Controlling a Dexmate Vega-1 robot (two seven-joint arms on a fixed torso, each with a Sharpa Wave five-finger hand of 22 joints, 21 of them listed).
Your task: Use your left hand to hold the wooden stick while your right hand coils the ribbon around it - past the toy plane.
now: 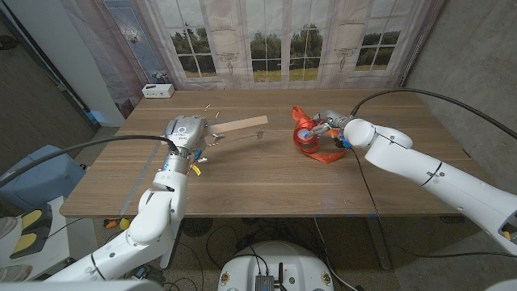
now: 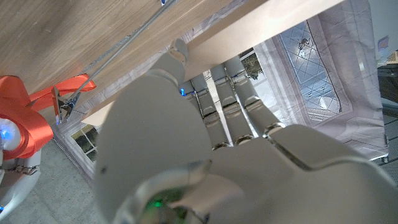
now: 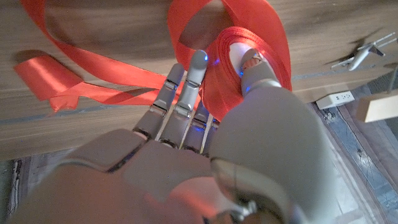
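Observation:
My left hand (image 1: 187, 133) grips one end of the pale wooden stick (image 1: 243, 124) at the table's left middle; its fingers (image 2: 231, 93) wrap the stick (image 2: 267, 22). A small silver toy plane (image 1: 260, 134) lies beside my left hand, near the stick's held end, between the two hands. To its right, my right hand (image 1: 338, 129) holds the red ribbon roll (image 1: 306, 138) on the table. Its thumb (image 3: 256, 70) is at the roll's (image 3: 214, 74) core and its fingers are on the other side. Loose ribbon loops and a tail (image 3: 43, 81) trail on the wood. The plane (image 3: 367, 53) and the stick end (image 3: 382, 106) lie to the left of the roll.
A white box (image 1: 157, 90) sits at the table's far left corner. A thin tape line (image 1: 137, 184) runs along the left part of the wooden table (image 1: 266, 182). A few small silvery bits (image 1: 202, 161) lie beside my left wrist. Curtains and windows stand behind the table.

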